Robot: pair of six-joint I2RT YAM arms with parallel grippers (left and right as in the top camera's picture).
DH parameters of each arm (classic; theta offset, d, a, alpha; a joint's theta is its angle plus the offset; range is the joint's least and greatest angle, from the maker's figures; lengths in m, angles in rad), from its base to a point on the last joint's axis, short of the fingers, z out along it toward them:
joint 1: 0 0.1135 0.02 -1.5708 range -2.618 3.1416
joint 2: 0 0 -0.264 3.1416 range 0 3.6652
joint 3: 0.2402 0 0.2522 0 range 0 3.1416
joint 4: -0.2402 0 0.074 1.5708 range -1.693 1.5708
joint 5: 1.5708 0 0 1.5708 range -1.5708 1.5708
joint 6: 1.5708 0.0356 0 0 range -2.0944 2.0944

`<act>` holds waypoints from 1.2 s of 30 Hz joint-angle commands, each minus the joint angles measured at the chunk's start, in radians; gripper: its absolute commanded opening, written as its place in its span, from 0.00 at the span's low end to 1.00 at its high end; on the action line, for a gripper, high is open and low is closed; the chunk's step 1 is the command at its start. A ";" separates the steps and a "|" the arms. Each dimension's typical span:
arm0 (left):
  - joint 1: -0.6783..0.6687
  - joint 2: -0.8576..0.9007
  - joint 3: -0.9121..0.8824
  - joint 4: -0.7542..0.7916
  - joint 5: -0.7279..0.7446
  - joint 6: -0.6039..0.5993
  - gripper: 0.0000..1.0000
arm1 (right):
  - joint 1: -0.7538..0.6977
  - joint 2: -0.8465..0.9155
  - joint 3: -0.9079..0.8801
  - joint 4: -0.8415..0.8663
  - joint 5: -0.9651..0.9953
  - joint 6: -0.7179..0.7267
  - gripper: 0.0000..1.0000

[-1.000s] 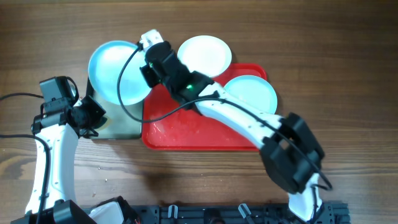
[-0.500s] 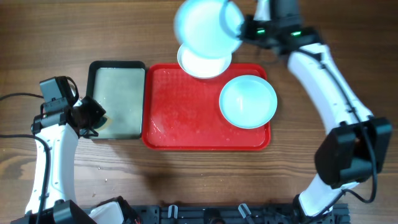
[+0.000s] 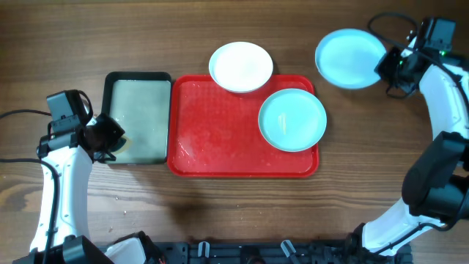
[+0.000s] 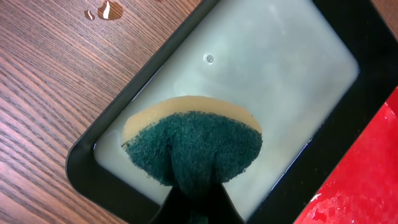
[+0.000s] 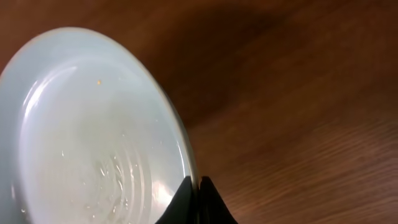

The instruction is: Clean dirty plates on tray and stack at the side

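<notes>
The red tray (image 3: 220, 147) lies mid-table. A pale aqua plate (image 3: 292, 119) rests on its right half, and a white plate (image 3: 240, 66) overlaps its far rim. At the far right my right gripper (image 3: 386, 67) is shut on the rim of a second aqua plate (image 3: 349, 57) (image 5: 93, 130), held above the bare wood; its wet inside faces the right wrist camera. My left gripper (image 3: 111, 141) (image 4: 198, 202) is shut on a round green-and-tan sponge (image 4: 193, 146), over the near left corner of the black-rimmed tray (image 3: 138, 117) of pale liquid (image 4: 273, 68).
Small water drops (image 4: 104, 10) sit on the wood left of the black tray. Wet streaks and white specks show on the red tray's floor (image 3: 205, 150). Black rack at the table's near edge (image 3: 256, 251).
My right arm has swung the aqua plate from over the black tray, across the red tray's far side, to the far right of the table. The left arm has stayed still.
</notes>
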 commanded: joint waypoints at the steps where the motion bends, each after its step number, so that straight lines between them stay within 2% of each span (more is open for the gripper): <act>1: 0.003 0.001 -0.006 0.003 0.008 0.016 0.04 | 0.008 -0.012 -0.081 0.067 0.056 -0.031 0.04; 9: 0.003 0.001 -0.006 0.003 0.008 0.016 0.04 | 0.009 -0.010 -0.217 0.242 0.064 -0.029 0.04; 14: 0.003 0.001 -0.006 0.003 0.008 0.016 0.04 | 0.009 -0.010 -0.257 0.291 0.064 -0.026 0.06; 15: 0.003 0.001 -0.006 0.003 0.008 0.015 0.04 | 0.009 -0.010 -0.263 0.294 0.065 -0.027 0.09; 18: 0.003 0.001 -0.006 0.004 0.008 0.015 0.04 | 0.009 -0.010 -0.266 0.304 0.064 -0.027 0.32; 20: 0.003 0.001 -0.006 0.004 0.008 0.015 0.04 | 0.009 -0.012 -0.261 0.307 0.024 -0.056 0.41; 26: 0.003 0.001 -0.006 0.004 0.009 0.015 0.04 | 0.032 -0.013 -0.055 0.121 -0.274 -0.153 0.52; 28: 0.003 0.001 -0.006 0.004 0.009 0.015 0.04 | 0.099 -0.013 0.069 0.010 -0.304 -0.169 0.53; 30: 0.003 0.001 -0.006 0.004 0.009 0.015 0.04 | 0.173 -0.013 0.124 -0.013 -0.304 -0.183 0.54; 33: 0.003 0.001 -0.006 0.003 0.009 0.015 0.04 | 0.317 -0.013 0.142 0.043 -0.261 -0.180 0.54; 36: 0.003 0.001 -0.006 0.003 0.009 0.015 0.04 | 0.443 0.011 0.140 0.098 -0.105 -0.172 0.55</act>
